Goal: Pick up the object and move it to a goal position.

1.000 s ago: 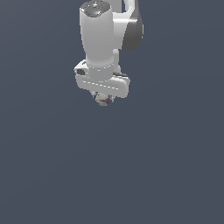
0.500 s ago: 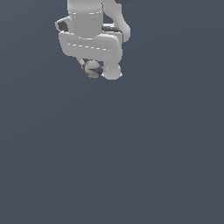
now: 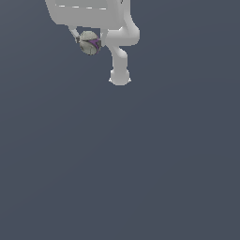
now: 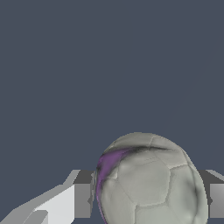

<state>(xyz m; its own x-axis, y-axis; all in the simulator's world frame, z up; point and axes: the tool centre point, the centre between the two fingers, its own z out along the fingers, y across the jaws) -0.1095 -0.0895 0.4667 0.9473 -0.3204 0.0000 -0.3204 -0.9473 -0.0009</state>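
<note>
Arm: a white Franka arm (image 3: pixel 89 11) was seen at the top edge of the exterior view, most of it cut off by the frame
Gripper: the gripper (image 3: pixel 91 43) was found clamped on the ball, one finger pressed to each side of it
Fingers: in the wrist view a grey finger pad (image 4: pixel 82 200) was seen against one flank of the ball and a second pad (image 4: pixel 216 200) against the opposite flank; both were touching it
Ball: a small round grey-white ball (image 3: pixel 89 42) with a purple streak and dark seams was recorded between the fingers, held off any surface, near the top of the exterior view and towards that view's left
Ball, close view: the ball (image 4: pixel 151 181) was shown with stitched panels, the purple patch lying on the side next to the first pad
Background: a plain dark grey-blue ground (image 3: pixel 140 164) was noted behind everything; no edge or corner of it could be made out
</note>
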